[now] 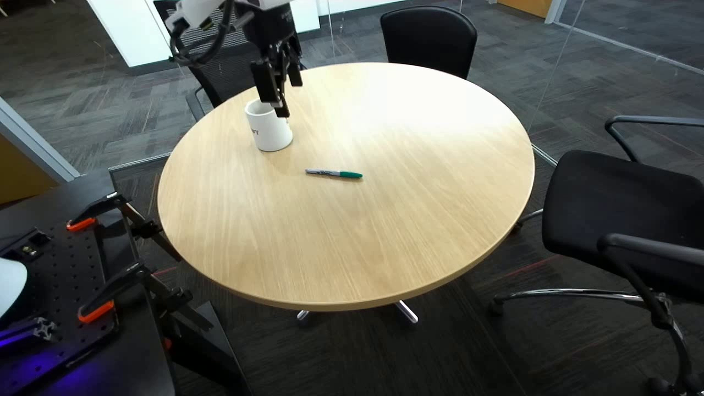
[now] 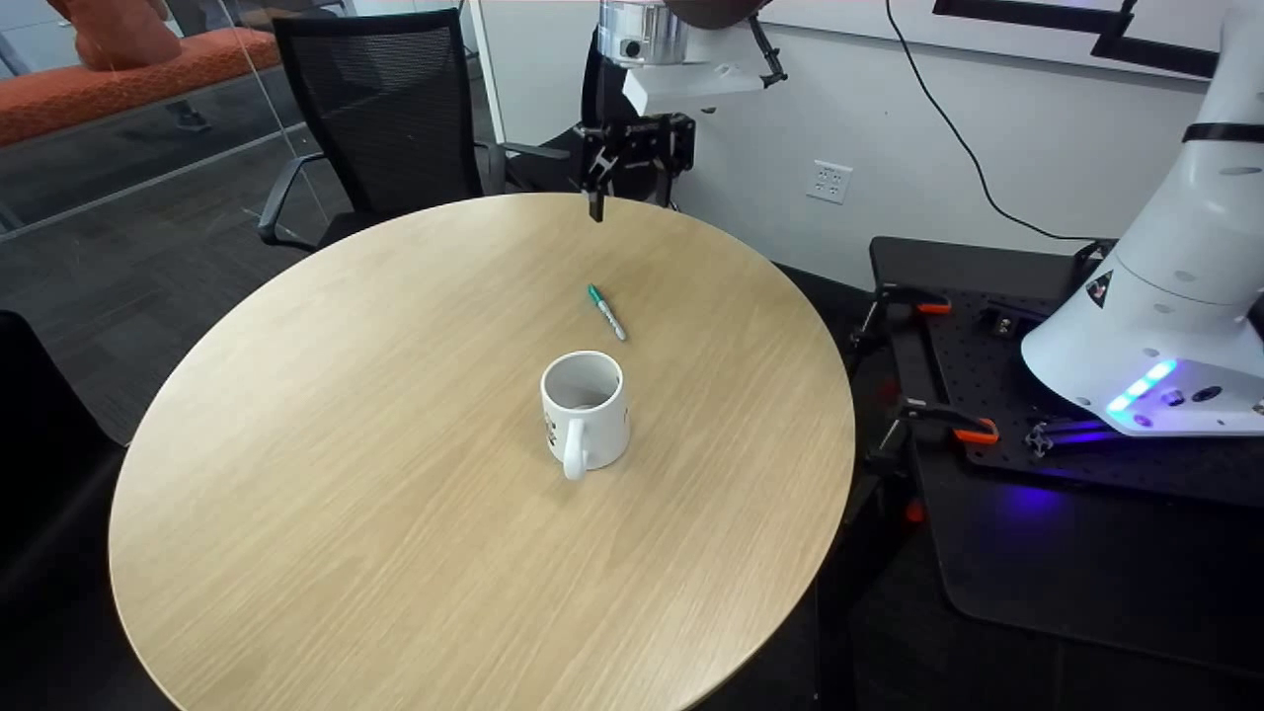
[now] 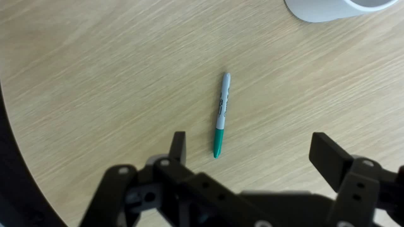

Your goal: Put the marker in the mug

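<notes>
The marker [image 3: 221, 115] lay flat on the round wooden table [image 2: 395, 415], its green cap toward six o'clock in the wrist view and its grey end toward twelve. The gripper [image 3: 247, 140] hung above the table with its fingers [image 3: 329, 159] spread wide and nothing between them. The white mug [image 2: 604, 425] stood upright between one and two o'clock from the marker in the wrist view, while in an exterior view its handle [image 2: 575, 454] pointed to six. The step in hand looked to be lining up for the pick. The fingers faced each other along the nine-to-three line and the marker ran close to twelve-to-six, so pinching across the barrel seemed to need little turn of the wrist. A small shift toward nine o'clock would probably centre it, as it lay nearer the finger on that side. Then a slow, straight descent suited best: stopping high could let the thin barrel roll, and going low could press the tips into the wood. A hold nearer the cap would leave the grey end free to enter the mug first.
</notes>
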`<action>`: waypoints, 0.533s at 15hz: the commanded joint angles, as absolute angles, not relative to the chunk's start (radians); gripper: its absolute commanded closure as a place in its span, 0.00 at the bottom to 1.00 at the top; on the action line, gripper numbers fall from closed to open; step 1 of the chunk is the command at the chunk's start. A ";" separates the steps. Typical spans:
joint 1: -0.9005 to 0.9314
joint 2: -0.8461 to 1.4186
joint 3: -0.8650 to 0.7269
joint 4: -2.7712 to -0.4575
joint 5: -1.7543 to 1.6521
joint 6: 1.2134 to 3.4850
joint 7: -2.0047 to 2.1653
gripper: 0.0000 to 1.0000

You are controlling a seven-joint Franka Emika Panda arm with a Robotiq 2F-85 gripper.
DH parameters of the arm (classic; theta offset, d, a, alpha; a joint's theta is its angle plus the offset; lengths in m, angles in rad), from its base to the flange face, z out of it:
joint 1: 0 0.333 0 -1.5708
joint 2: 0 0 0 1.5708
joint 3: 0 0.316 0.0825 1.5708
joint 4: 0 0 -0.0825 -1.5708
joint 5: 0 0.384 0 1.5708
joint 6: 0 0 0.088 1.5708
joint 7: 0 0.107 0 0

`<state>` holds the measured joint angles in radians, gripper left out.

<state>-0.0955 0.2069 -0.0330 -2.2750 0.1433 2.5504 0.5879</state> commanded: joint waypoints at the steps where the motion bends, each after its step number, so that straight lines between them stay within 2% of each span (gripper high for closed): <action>1: -0.067 0.229 -0.063 -2.262 0.169 2.547 0.572 0.00; 8: -0.063 0.268 -0.067 -2.227 0.178 2.543 0.577 0.00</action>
